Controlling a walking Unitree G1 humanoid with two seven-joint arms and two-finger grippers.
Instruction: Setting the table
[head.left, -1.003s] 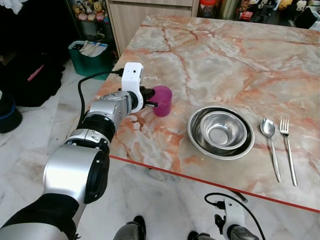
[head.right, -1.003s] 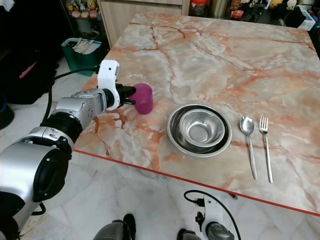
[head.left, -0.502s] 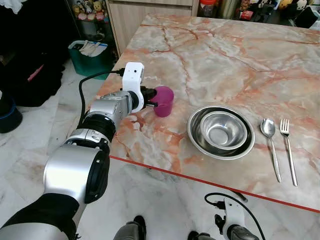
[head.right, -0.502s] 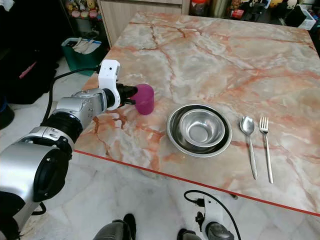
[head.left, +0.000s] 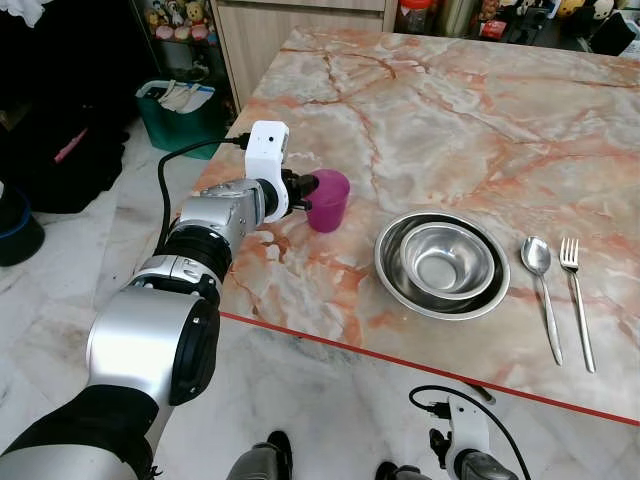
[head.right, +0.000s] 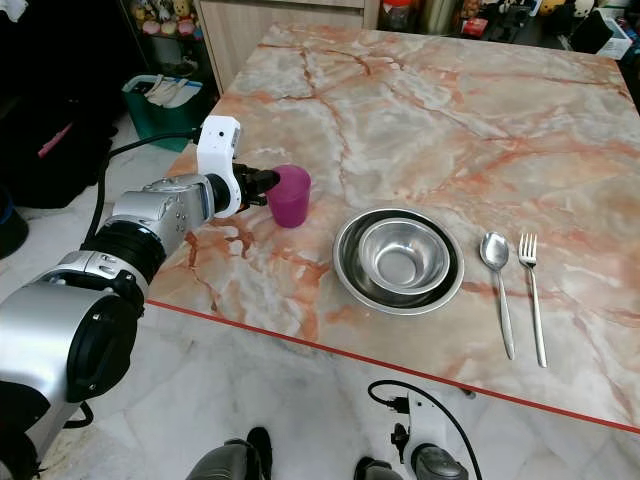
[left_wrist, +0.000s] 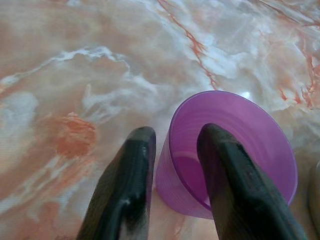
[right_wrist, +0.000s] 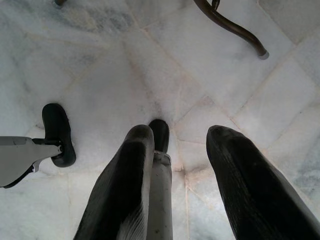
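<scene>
A purple plastic cup stands upright on the marble table near its left edge. My left gripper is open around the cup's rim. In the left wrist view one finger is inside the cup and the other is just outside it. To the right sit two nested steel bowls, then a spoon and a fork lying side by side. My right gripper hangs open over the white floor, below the table's front edge.
A green bin stands on the floor left of the table, beside a wooden cabinet. The table's front edge is red-trimmed. Jars and clutter line the far end. A table leg base curves over the floor.
The cup was tilted in my left gripper and now stands upright with its mouth up, shifted slightly to the right. Bowls, spoon and fork have not moved.
</scene>
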